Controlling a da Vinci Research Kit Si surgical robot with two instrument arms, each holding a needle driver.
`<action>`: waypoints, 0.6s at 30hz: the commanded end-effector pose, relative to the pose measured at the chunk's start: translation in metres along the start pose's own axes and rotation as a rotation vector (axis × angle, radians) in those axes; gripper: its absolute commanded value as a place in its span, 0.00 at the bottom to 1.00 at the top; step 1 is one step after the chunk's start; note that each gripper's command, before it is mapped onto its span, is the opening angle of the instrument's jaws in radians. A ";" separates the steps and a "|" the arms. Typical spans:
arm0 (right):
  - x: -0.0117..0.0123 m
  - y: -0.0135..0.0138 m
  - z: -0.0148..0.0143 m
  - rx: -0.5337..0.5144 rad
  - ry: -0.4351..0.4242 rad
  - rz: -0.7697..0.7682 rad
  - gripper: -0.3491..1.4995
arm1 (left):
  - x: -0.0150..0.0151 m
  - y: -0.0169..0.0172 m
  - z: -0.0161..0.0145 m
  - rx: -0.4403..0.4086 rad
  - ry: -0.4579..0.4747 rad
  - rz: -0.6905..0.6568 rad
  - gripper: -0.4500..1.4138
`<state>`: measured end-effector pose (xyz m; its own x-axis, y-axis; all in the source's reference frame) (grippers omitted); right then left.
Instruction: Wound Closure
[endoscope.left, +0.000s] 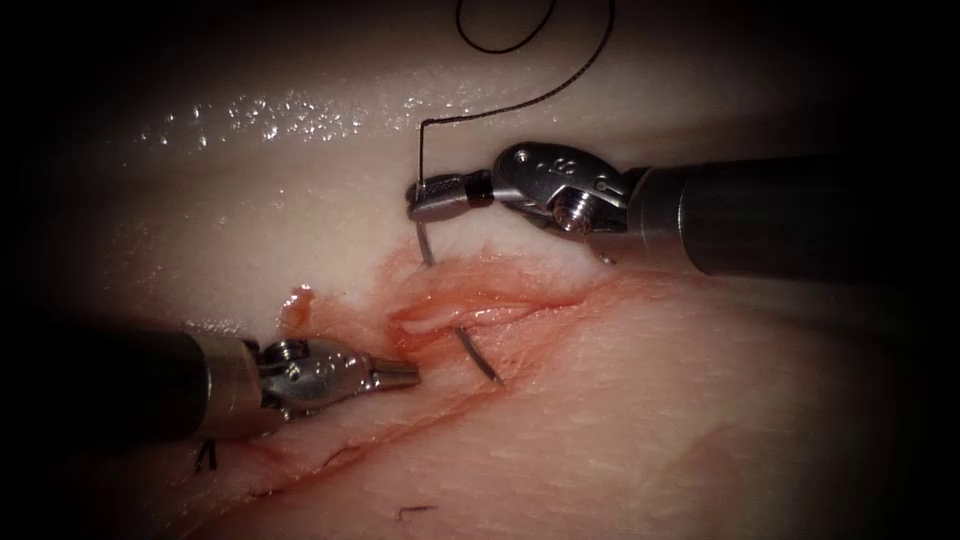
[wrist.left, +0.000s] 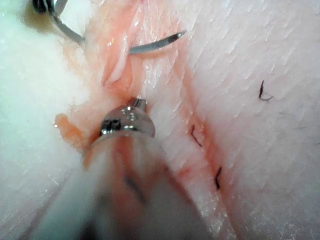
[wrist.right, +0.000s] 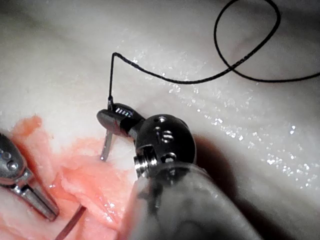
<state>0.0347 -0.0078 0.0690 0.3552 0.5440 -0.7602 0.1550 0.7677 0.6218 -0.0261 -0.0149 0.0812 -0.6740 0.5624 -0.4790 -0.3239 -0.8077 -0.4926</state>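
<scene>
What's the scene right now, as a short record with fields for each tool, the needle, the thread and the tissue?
right tool: jaws shut on the needle near its thread end, above the cut
left tool: jaws shut, holding nothing, at the left of the cut
needle: passed through the tissue; the middle is buried, the tip is out below the cut
thread: runs up from the needle's end and loops over the tissue above
tissue: cut open, red fluid along its edges
cut ends of thread: lie near the left tool's shaft

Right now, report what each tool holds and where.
Right tool grips the needle at its thread end; needle passes through the tissue. Left tool holds nothing.
</scene>
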 end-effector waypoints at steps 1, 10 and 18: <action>0.0001 0.0002 0.0004 -0.014 -0.033 0.148 0.00 | 0.0000 0.0001 0.0008 -0.001 0.001 0.000 0.00; -0.0012 -0.0032 0.0005 -0.050 -0.158 0.548 0.00 | 0.0000 0.0001 0.0009 -0.001 0.001 0.000 0.00; -0.0014 -0.0062 0.0028 0.015 -0.157 0.551 0.00 | 0.0001 0.0002 0.0009 0.000 0.001 -0.002 0.00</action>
<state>0.0349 -0.0144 0.0664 0.5212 0.8050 -0.2833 -0.0795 0.3763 0.9231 -0.0263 -0.0149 0.0811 -0.6729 0.5648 -0.4776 -0.3265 -0.8062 -0.4934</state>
